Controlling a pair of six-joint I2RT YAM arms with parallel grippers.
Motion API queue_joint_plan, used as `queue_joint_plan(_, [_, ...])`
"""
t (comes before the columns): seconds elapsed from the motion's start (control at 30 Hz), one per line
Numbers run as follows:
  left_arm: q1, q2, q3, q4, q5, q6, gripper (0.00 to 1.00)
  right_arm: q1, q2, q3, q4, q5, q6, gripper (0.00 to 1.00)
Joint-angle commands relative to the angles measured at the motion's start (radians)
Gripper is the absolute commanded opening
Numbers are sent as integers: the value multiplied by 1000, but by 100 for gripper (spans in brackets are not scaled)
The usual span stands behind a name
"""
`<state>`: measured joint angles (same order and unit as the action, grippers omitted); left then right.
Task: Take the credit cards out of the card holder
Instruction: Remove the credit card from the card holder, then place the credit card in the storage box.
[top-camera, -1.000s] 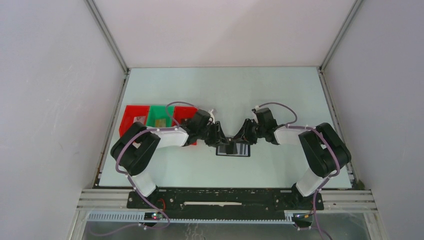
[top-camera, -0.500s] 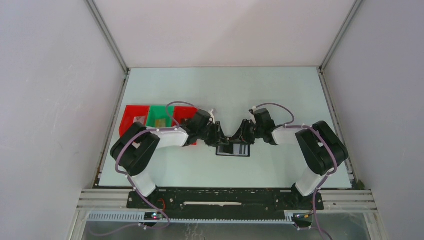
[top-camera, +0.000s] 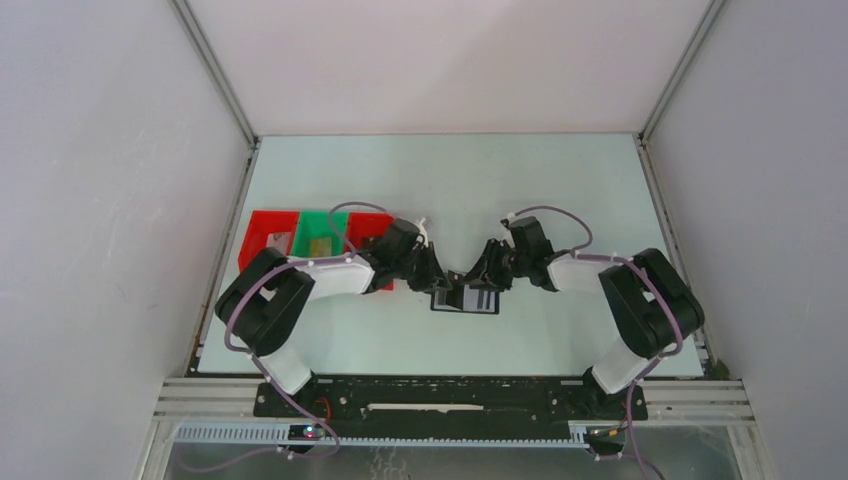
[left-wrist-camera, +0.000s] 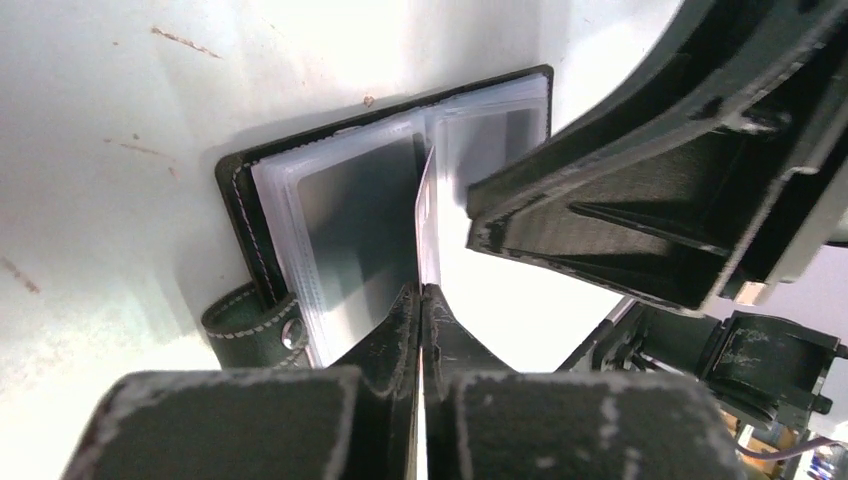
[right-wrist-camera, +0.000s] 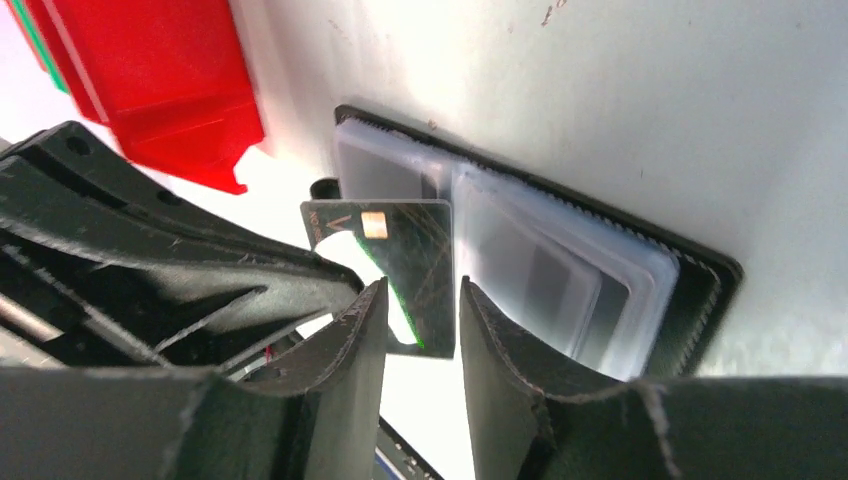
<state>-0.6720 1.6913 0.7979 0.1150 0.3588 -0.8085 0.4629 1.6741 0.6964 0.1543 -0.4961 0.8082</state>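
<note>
The right gripper, jaws apart, hangs over the right half of the card holder, which lies open just right of a red tray. The left gripper is clamped on one credit card standing on edge above the holder's fold.

— Where's the holder?
— Just 6 o'clock of the table's centre. It's black and stitched, lying open flat with its clear sleeves up. In the left wrist view its snap tab sits at 7 o'clock.
— And the cards?
— One dark card with a gold chip stands on edge over the fold. Grey cards lie flat in the sleeves.
</note>
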Motion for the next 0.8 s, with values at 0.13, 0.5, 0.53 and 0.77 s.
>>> queue_joint_plan(0.13, [35, -181, 123, -314, -19, 216, 0, -108, -335, -14, -218, 40, -60, 49])
queue_joint_plan(0.5, [330, -342, 240, -619, 100, 457, 0, -284, -521, -48, -372, 24, -156, 51])
queue_joint_plan(0.53, [361, -345, 242, -631, 97, 467, 0, -285, -524, -53, -371, 22, -156, 51])
queue_joint_plan(0.77, [492, -320, 275, -690, 17, 549, 0, -285, -526, -72, -365, 18, -151, 50])
